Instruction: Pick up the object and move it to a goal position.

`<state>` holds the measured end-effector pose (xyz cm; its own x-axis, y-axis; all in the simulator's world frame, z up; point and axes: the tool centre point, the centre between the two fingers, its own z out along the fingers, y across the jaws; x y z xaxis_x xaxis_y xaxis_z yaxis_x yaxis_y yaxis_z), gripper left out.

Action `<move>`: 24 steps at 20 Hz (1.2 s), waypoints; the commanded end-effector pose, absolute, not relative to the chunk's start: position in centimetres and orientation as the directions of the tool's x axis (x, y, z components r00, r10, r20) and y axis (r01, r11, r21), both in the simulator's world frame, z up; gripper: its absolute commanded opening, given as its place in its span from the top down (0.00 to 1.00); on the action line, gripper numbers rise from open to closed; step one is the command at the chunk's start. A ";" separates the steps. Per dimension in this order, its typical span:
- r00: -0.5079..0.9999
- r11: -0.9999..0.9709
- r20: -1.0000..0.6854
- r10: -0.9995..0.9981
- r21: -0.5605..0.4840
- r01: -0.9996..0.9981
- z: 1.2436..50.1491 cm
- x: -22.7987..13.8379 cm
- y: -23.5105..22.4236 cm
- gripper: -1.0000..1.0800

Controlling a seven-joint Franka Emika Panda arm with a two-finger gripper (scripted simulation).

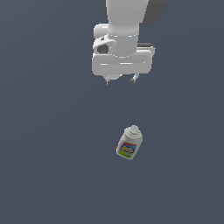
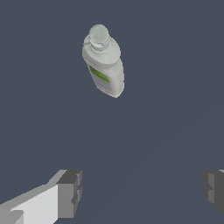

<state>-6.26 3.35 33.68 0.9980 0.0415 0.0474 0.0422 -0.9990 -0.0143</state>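
Note:
The object (image 1: 129,143) is a small white-grey bottle with a ribbed round cap and a red, blue, yellow and green label. It stands on the dark grey floor, below the arm in the exterior view. In the wrist view the object (image 2: 104,60) shows its cap and a green strip of label. My gripper (image 1: 120,80) hangs well above and apart from it, pointing down. Its jaws are spread wide with nothing between them. One grey fingertip (image 2: 70,193) and the other fingertip (image 2: 214,188) frame bare floor in the wrist view.
The flat dark grey floor (image 1: 43,153) fills both views around the bottle. The white arm body (image 1: 124,30) rises out of the top of the exterior view.

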 end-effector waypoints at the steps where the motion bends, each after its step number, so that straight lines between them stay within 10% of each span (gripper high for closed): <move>1: 0.998 -0.999 0.045 0.043 -0.014 0.044 33.6 -6.3 3.4 0.04; 24: 0.952 -0.953 0.033 0.304 0.008 0.304 33.1 -1.7 4.5 0.04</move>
<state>-2.31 4.33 33.24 0.9627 0.2682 0.0354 0.2682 -0.9634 0.0058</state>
